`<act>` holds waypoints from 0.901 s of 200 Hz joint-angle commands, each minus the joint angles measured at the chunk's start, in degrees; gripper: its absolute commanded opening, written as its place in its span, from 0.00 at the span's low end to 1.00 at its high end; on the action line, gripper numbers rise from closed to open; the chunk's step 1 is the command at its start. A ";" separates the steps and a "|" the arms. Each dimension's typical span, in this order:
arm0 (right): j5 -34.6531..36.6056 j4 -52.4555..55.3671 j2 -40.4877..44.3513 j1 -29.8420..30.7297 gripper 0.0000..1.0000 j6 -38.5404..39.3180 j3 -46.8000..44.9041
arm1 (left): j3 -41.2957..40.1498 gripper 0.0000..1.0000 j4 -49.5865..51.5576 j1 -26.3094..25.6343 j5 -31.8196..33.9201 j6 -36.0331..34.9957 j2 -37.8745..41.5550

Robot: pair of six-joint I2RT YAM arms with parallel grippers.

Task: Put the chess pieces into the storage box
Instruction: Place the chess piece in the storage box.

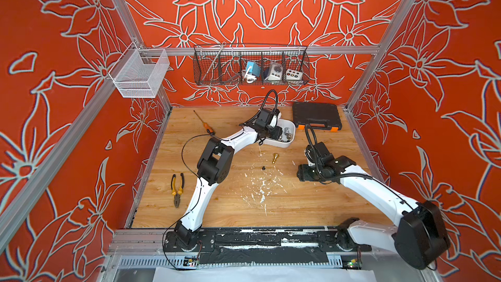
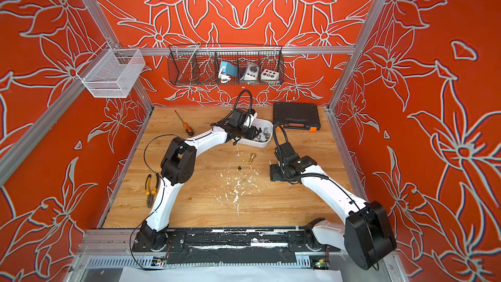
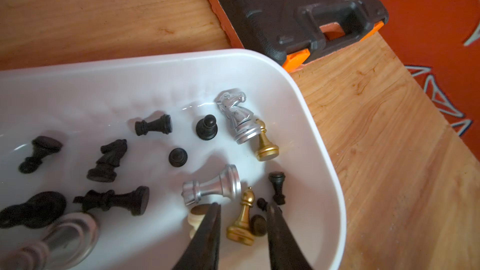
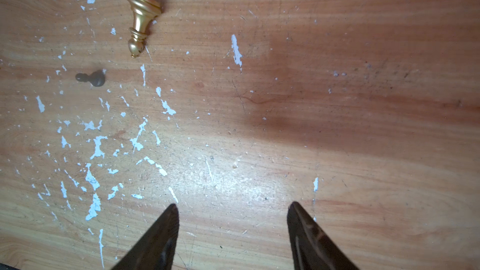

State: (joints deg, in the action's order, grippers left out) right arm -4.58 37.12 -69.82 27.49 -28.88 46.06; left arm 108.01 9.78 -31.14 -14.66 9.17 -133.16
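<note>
On the table [image 1: 230, 212], between the arms, gold piece [image 1: 275, 157] [image 4: 141, 22] lies on its side. Long axis runs approx. far-near, base twd box [image 1: 282, 145] [image 3: 311, 125], head twd robot. Finish is satin gold w/ flared, ringed base. Black pawn [image 1: 263, 168] [image 4: 92, 77], small, also toppled, lies near it, apart. In box: other pieces [image 3: 210, 189], black, silver, gold, 1 cream, mostly toppled. L gripper [image 3: 244, 205] is over box, jaws parted, nothing clamped. R gripper [image 4: 233, 205] is over bare table, jaws wide, empty.

We note white storage box [image 3: 322, 151]; black, silver, gold chess pieces [image 3: 235, 115]; wood-grain counter [image 4: 337, 125], white flecks [image 4: 94, 205]; orange floral walls [image 1: 54, 104].
</note>
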 commanded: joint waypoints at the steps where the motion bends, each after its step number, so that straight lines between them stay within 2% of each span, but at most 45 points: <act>1: 0.43 1.08 1.22 -0.42 0.68 -0.74 -0.45 | 0.68 0.34 -1.38 -0.17 -0.56 0.19 -0.10; 136: 0.03 1.89 1.41 -0.43 0.68 0.29 0.25 | -1.17 0.35 -2.75 -0.07 -0.56 0.36 4.75; 156: 0.00 1.97 0.74 -0.47 0.67 1.00 1.16 | -4.82 0.35 -3.67 0.13 -0.20 0.62 8.32; 180: -0.54 1.41 -0.67 -0.43 0.66 2.18 2.54 | -13.99 0.36 -8.79 0.77 -0.04 1.84 15.01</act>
State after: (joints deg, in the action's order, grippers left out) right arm -4.60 37.76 -69.21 27.49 -28.18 46.19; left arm 99.90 6.17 -31.03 -14.68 10.26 -126.48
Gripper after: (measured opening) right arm 0.663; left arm 0.355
